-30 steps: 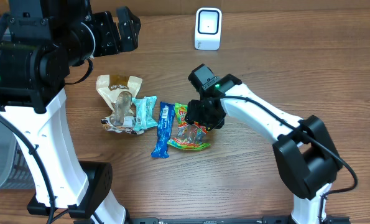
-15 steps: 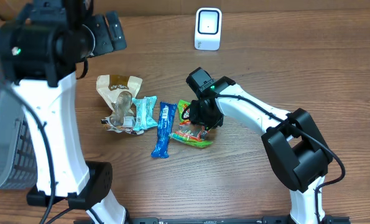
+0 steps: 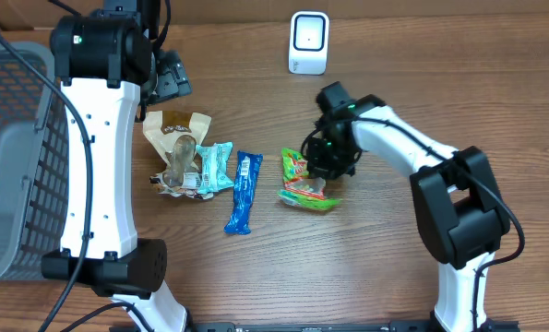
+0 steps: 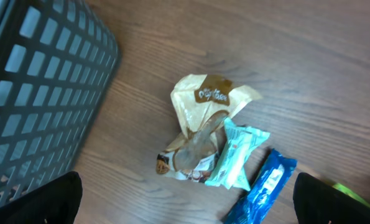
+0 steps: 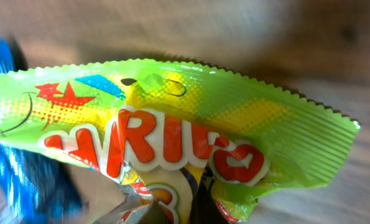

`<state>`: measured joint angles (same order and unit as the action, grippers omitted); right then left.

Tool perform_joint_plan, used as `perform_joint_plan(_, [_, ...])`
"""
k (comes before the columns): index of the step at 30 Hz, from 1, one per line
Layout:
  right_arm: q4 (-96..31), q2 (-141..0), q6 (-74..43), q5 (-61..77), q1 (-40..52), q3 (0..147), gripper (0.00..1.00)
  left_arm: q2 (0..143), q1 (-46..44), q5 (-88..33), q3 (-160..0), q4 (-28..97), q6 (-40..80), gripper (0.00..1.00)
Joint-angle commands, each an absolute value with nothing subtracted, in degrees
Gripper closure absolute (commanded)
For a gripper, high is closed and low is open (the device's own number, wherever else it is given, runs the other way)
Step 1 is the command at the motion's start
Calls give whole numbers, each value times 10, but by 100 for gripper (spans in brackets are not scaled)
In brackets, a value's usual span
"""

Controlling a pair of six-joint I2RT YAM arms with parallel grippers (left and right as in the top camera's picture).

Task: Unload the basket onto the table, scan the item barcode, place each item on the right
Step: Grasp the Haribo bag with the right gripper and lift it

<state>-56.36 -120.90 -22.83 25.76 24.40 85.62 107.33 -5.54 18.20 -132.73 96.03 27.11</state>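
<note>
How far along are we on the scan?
Done: the right gripper is shut on the green candy bag. In hand: getting it to the white scanner, not yet reached. Remaining: present its barcode to the scanner. The left gripper is open and empty.

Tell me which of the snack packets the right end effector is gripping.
The green gummy bag, rightmost and apart from the rest. The right end effector is shut on it; the blue bar, teal packet and tan bag lie untouched.
</note>
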Motion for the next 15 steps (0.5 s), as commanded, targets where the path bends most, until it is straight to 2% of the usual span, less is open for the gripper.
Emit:
perform_joint_plan(1, [-594, -1215, -98, 398, 213, 864, 96, 1077, -57, 194, -1315, 960, 285, 0])
perform_joint_plan(5, [-627, -1215, -40, 452, 176, 865, 96, 1077, -57, 194, -1313, 960, 285, 0])
perform_joint_plan(15, [-564, -1215, -48, 457, 129, 867, 96, 1077, -57, 195, -1313, 960, 285, 0])
